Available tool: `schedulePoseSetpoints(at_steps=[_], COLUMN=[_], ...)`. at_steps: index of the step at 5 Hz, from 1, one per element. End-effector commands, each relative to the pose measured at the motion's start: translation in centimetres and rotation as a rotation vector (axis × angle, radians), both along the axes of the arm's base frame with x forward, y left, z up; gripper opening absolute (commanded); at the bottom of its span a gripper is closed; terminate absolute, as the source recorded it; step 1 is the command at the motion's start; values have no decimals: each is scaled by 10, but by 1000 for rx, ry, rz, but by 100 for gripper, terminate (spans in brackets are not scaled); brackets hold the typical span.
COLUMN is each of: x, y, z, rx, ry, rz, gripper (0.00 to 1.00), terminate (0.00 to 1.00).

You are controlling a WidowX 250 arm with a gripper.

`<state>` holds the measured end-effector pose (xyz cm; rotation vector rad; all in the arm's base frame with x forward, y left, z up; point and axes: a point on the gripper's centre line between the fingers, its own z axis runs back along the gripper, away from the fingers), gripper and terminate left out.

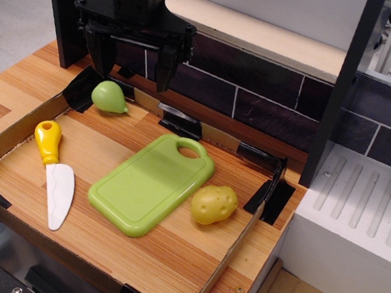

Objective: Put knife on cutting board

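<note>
At the top left of the frame, your end effector (134, 61) hangs spread and empty. Nothing is picked up yet. Next, reach for the knife (55, 172), lower left on the counter (170, 262), beside the board (152, 184).

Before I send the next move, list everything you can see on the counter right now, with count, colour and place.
Toy plastic knife: one, yellow bulbous handle with white blade, lying flat at the left of the tray, off the board, handle pointing away from the camera.
Plastic rectangular cutting board: one, light green, middle of the tray, loop handle at the far end, nothing on it.
Potato-shaped toy: one, yellow, right of the board, up against its edge.
Pear-shaped toy: one, green, far left corner of the tray.
Shallow cardboard-walled tray: one, brown with black tape at the corners, on the wooden counter.
Gripper: one, black, open, raised above the pear, holding nothing.
</note>
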<state>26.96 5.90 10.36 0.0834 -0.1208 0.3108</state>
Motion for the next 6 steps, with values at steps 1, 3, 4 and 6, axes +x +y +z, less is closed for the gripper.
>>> schedulePoseSetpoints(at_steps=[1, 3, 4, 6], x=[0, -10, -12, -30], y=[0, 38, 61, 81], z=[0, -7, -15, -37], rx=[0, -95, -131, -172], ry=[0, -98, -71, -42], rz=[0, 104, 219, 390], gripper=[100, 100, 100, 100], terminate=[0, 0, 0, 0])
